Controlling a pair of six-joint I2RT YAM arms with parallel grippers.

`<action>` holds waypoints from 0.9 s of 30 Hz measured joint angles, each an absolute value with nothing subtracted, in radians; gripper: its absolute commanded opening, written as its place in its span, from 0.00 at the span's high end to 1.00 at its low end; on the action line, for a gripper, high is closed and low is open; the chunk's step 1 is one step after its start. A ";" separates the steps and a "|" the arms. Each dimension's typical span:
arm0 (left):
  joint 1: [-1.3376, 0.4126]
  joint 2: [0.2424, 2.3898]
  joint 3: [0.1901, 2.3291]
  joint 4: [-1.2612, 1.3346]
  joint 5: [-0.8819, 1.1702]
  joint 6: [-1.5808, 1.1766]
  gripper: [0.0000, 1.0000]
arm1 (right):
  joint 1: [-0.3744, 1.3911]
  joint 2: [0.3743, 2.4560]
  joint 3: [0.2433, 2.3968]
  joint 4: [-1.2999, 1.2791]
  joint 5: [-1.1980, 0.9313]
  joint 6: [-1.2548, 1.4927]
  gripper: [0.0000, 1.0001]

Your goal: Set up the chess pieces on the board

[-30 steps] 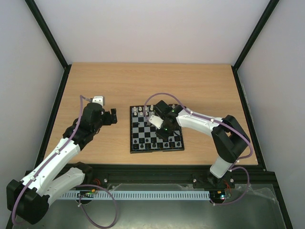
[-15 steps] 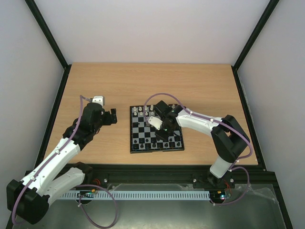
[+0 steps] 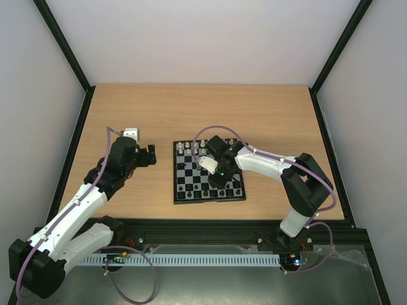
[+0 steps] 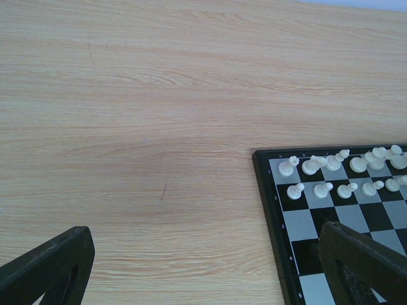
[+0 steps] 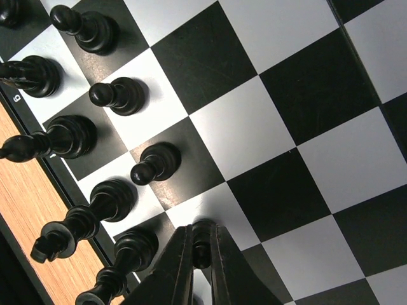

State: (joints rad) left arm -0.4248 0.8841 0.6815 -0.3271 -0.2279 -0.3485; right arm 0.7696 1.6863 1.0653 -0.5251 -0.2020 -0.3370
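The board (image 3: 191,173) lies in the middle of the table. White chess pieces (image 3: 184,147) line its far edge and black ones (image 3: 191,194) its near edge. My right gripper (image 5: 202,246) points down over the near right part of the board and is shut on a black pawn (image 5: 202,232), whose base is over a light square beside other black pieces (image 5: 156,163). My left gripper (image 3: 151,155) hovers open over bare wood left of the board. Its fingers (image 4: 51,270) frame the board's corner (image 4: 267,190) and two rows of white pieces (image 4: 331,175).
A black frame (image 3: 76,146) runs round the wooden table. The right arm (image 3: 273,164) reaches across the board's right edge. Bare wood (image 4: 127,127) stretches left of and beyond the board.
My right gripper has shifted slightly toward the near edge of the board with the pawn in it. The left arm has not moved.
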 measured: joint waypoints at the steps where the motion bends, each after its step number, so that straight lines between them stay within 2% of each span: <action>1: -0.425 0.884 0.682 -0.327 -0.228 -0.348 0.01 | 0.770 1.687 1.065 -0.525 -0.202 -0.337 0.89; 4: -0.425 0.884 0.682 -0.327 -0.227 -0.348 0.01 | 0.770 1.690 1.065 -0.525 -0.202 -0.337 0.81; 12: -0.425 0.892 0.682 -0.327 -0.206 -0.344 0.02 | 0.765 1.694 1.067 -0.529 -0.196 -0.332 0.69; 14: -0.425 0.895 0.682 -0.325 -0.183 -0.337 0.08 | 0.755 1.684 1.073 -0.537 -0.201 -0.331 0.68; 21: -0.425 0.947 0.673 -0.289 -0.004 -0.267 0.40 | 0.626 1.552 1.085 -0.554 -0.282 -0.327 0.66; 27: -0.466 1.216 0.723 -0.307 0.151 -0.210 0.43 | 0.496 1.348 0.978 -0.517 -0.375 -0.309 0.65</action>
